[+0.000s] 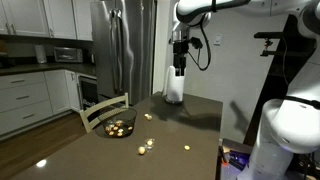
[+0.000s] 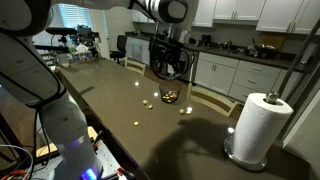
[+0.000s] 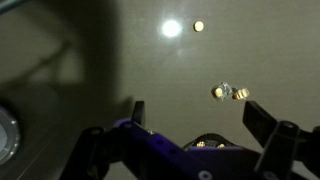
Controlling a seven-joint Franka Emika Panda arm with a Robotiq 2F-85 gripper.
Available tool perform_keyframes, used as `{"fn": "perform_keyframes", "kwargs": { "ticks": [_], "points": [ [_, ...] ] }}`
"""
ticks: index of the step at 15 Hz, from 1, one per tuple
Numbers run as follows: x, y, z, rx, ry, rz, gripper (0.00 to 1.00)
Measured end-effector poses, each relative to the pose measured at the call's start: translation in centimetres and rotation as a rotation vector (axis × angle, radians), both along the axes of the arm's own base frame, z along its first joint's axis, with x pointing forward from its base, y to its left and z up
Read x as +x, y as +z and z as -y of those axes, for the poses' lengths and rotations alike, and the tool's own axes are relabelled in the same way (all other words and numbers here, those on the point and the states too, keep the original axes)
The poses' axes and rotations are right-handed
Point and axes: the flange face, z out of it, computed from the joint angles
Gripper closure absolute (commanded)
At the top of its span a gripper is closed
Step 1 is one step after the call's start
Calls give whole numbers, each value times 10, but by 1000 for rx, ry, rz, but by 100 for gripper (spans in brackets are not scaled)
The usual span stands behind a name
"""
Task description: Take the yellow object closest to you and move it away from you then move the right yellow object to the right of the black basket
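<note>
Black Robotiq gripper (image 3: 194,106) hangs high over the dark brown tabletop (image 3: 80,60), jaws spread wide and empty, probably sighting its pick, with a small yellow piece (image 3: 219,92) lying at one o'clock and the low round black basket (image 1: 109,131) in view between the fingers.

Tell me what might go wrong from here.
1. The yellow pieces are tiny next to the open gripper, so a pinch may miss or flick one away.
2. The glare spot on the table sits beside another yellow piece and could be mistaken for one.
</note>
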Motion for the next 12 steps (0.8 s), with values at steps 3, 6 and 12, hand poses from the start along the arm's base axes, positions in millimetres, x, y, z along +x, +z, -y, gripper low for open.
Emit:
{"fn": "perform_keyframes", "kwargs": {
  "ticks": [3,6,12],
  "points": [
    [0,0,0,0,0,0,0],
    [0,0,0,-1,0,0,0],
    [0,-36,-13,2,21,-44,0]
  ]
}}
